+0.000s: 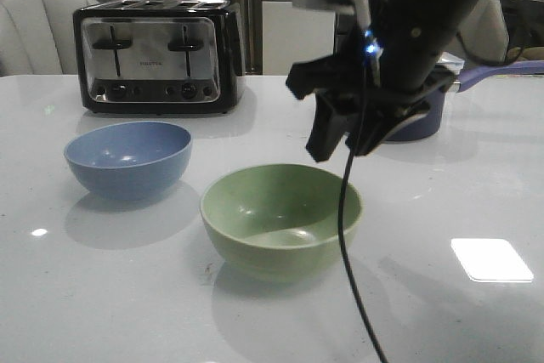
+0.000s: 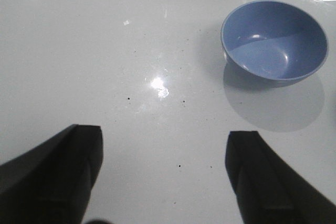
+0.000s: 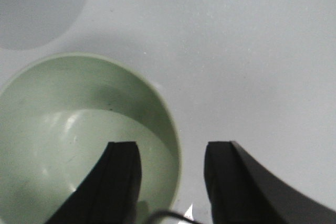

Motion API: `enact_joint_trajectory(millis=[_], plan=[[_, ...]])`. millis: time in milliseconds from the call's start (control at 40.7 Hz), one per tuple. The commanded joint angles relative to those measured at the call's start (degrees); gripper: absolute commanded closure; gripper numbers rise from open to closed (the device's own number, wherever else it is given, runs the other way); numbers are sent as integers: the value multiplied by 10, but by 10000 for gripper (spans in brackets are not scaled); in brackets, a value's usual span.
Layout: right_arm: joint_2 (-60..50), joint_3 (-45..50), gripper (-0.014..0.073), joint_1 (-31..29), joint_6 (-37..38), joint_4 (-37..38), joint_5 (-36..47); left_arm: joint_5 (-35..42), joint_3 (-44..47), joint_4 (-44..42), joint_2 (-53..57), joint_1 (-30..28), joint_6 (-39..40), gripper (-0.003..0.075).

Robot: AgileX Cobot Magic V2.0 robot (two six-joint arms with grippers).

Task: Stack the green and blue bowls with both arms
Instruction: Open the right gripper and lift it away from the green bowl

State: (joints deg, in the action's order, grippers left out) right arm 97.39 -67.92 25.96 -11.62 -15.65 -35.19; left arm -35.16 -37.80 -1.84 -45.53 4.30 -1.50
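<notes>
Starting at the left, our left end effector (image 2: 164, 174) shows only in its own wrist view, its two dark fingers (image 2: 58, 177) spread wide with bare table (image 2: 131, 51) between them, gripping nothing. The blue bowl (image 2: 274, 40) sits upright on the table ahead of this end effector and off toward its right finger, well apart from both fingers. In the front view the blue bowl (image 1: 127, 157) stands in front of a black and chrome toaster (image 1: 157, 55).

Moving right, the green bowl (image 1: 281, 217) rests upright on the table near the blue one, not touching it. Our right end effector (image 1: 344, 138) hangs just above the green bowl's far right rim, a black cable (image 1: 345, 235) trailing down from it across the bowl. From the right wrist view its fingers (image 3: 119, 182) are parted and straddle the rim of the green bowl (image 3: 79, 129): one finger over the bowl's inside, the other outside over the table. We cannot tell whether either finger touches the rim.

Behind our right arm a dark pot with a purple handle (image 1: 497, 72) is partly hidden.
</notes>
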Motion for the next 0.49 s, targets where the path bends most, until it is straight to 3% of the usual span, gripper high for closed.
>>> enact_joint_trajectory(millis=[0,466], plan=[[-92,12,178,12,-33,-4,17,41,-16,2,1,0,4,173],[-392,200,178,30,-49,-1,14,39,-17,9,-3,5,4,173]])
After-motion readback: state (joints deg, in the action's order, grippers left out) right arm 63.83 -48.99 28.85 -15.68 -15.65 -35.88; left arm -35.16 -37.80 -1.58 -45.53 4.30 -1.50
